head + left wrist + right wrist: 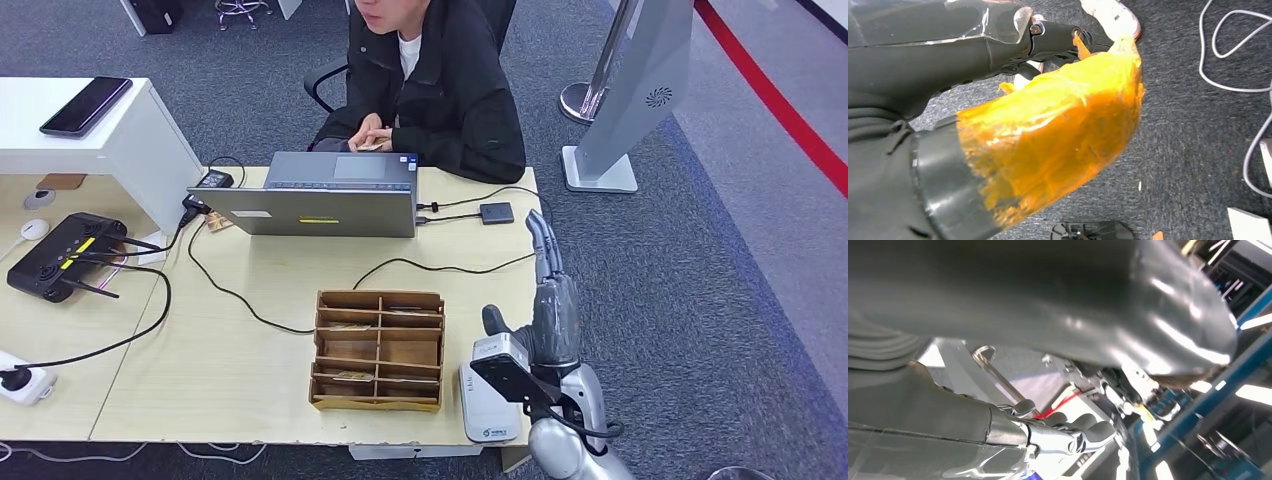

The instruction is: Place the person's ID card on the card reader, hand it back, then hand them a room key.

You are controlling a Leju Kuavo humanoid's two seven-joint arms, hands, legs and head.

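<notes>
Our right hand [545,290] is raised over the right end of the bench [250,390], fingers stretched out straight and pointing away toward the far edge, with nothing between them; we read it as wide. In the right wrist view the same fingers [1083,432] lie extended and close together, holding nothing. Our left hand we cannot make out, so we cannot tell how it is set.

We see the white card reader [488,410] at the bench's near right corner, just below the raised hand and partly covered by the dark camera block on the wrist. Just beside the reader, toward the middle of the near edge, stands a brown cardboard organizer [378,350] with several compartments; thin flat items lie in some of them, too small for us to tell whether they are room keys.

Along the far edge sits a grey laptop [320,195], with a small dark hub [496,212] near the far right corner and a black cable [440,265] trailing across the top. Behind the far edge a person in a dark jacket [440,90] is seated, hands together holding a small card [368,146], probably the ID card, well apart from the reader. A black router [65,255] rests at the left end.
</notes>
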